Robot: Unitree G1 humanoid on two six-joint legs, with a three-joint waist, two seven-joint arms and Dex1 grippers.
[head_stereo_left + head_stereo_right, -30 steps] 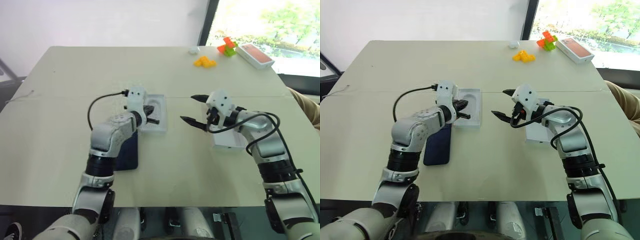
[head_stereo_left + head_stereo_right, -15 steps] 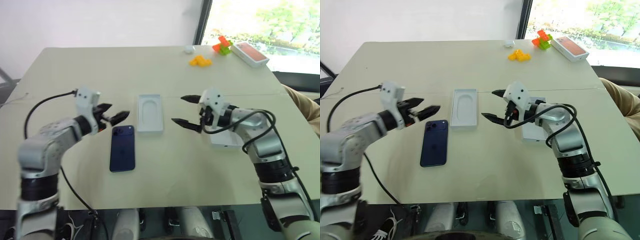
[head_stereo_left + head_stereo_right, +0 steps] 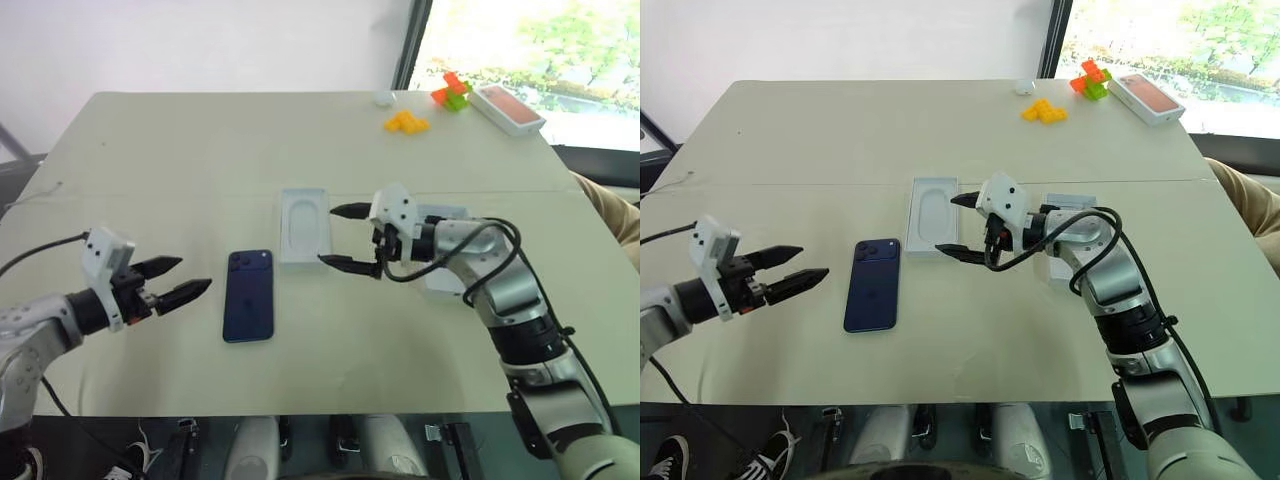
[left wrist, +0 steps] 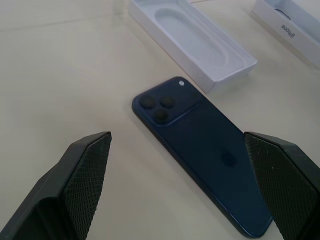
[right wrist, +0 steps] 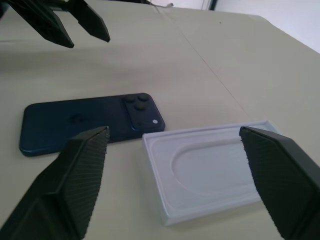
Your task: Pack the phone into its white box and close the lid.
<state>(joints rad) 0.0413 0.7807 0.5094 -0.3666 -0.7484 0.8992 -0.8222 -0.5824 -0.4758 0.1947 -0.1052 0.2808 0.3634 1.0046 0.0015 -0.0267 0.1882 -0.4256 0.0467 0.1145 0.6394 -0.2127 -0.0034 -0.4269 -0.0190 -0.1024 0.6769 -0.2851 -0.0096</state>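
Observation:
The dark blue phone (image 3: 249, 295) lies flat on the table, camera cluster toward the far side, with nothing touching it. My left gripper (image 3: 190, 275) hovers open to its left, pointing at it; the phone (image 4: 200, 150) lies ahead between the spread fingers. A white insert with an oval recess (image 3: 303, 225) sits just beyond the phone. My right gripper (image 3: 328, 236) is open at the insert's right edge. A white box part with lettering on its side (image 4: 287, 27) lies under my right forearm. I cannot tell whether it is the tray or the lid.
A red-topped box (image 3: 510, 108), an orange and green toy (image 3: 452, 93), orange blocks (image 3: 408, 122) and a small white object (image 3: 384, 98) sit at the table's far right. A person's sleeve (image 3: 612, 212) shows at the right edge.
My left gripper was shut at the insert; it has opened and pulled back to the left, uncovering the phone. My right gripper has moved left to the insert's edge.

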